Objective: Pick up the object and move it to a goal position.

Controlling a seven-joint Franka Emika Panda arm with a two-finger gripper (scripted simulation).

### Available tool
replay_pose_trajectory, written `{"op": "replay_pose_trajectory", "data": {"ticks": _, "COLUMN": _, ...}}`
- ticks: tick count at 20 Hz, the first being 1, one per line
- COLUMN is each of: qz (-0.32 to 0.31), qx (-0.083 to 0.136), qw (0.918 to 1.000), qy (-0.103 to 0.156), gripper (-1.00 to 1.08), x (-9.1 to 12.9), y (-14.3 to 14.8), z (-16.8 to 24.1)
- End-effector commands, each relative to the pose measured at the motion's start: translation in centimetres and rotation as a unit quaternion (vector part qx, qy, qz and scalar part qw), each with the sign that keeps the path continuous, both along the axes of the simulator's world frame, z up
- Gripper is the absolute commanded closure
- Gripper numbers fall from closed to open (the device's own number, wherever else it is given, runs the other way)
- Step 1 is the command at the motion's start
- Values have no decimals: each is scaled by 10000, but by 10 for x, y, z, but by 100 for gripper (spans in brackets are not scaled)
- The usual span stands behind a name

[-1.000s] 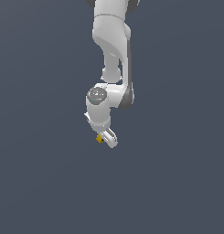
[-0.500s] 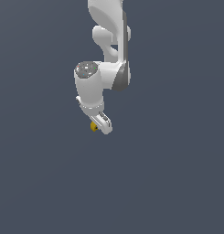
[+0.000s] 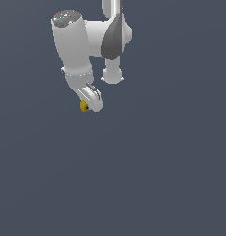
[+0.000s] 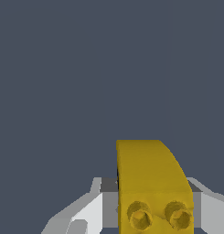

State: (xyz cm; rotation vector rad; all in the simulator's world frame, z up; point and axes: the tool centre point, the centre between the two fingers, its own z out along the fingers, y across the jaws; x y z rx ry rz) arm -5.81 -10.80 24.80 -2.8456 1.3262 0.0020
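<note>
We start with the object [image 4: 152, 183], a mustard-yellow blocky piece whose near face carries two small round studs and whose upper edge curves off to one side. In the wrist view it sits between the white fingers [image 4: 88, 212] of the gripper [image 3: 89, 105], with grey pad surfaces touching it on both sides, so we read the jaws as clamped on the piece rather than merely resting beside it. In the exterior view the same yellow piece [image 3: 84, 106] shows as a tiny speck at the tip of the gripper, poking out on the exterior view's left side of the fingers, and nothing lies under it but plain dark grey ground, so we judge it to be carried clear of any surface. The arm [image 3: 75, 44] comes down from the top of the picture and bends so the wrist tilts, which leaves the gripper slanted instead of pointing straight down; we take that slant to come from reaching sideways toward the goal. No goal marker shows in either view, so we cannot tell how near the target is.
</note>
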Motion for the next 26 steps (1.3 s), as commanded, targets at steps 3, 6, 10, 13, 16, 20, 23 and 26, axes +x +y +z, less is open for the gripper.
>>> {"op": "replay_pose_trajectory", "data": {"ticks": 3, "qz": -2, "qx": -4, "qw": 10000, "qy": 1, "gripper": 108, "x": -14, "y": -16, "z": 53}}
{"op": "replay_pose_trajectory", "data": {"ticks": 6, "qz": -3, "qx": -8, "qw": 10000, "qy": 1, "gripper": 108, "x": -22, "y": -26, "z": 86}}
{"op": "replay_pose_trajectory", "data": {"ticks": 10, "qz": -3, "qx": -8, "qw": 10000, "qy": 1, "gripper": 108, "x": -31, "y": -38, "z": 126}}
{"op": "replay_pose_trajectory", "data": {"ticks": 13, "qz": 0, "qx": -10, "qw": 10000, "qy": 0, "gripper": 108, "x": -37, "y": -45, "z": 151}}
{"op": "replay_pose_trajectory", "data": {"ticks": 16, "qz": 3, "qx": -11, "qw": 10000, "qy": 0, "gripper": 108, "x": -40, "y": -51, "z": 170}}
{"op": "replay_pose_trajectory", "data": {"ticks": 20, "qz": 5, "qx": -11, "qw": 10000, "qy": 0, "gripper": 108, "x": -43, "y": -56, "z": 189}}
{"op": "replay_pose_trajectory", "data": {"ticks": 23, "qz": 9, "qx": -12, "qw": 10000, "qy": -1, "gripper": 108, "x": -45, "y": -59, "z": 197}}
{"op": "replay_pose_trajectory", "data": {"ticks": 26, "qz": 9, "qx": -12, "qw": 10000, "qy": -1, "gripper": 108, "x": -44, "y": -60, "z": 201}}
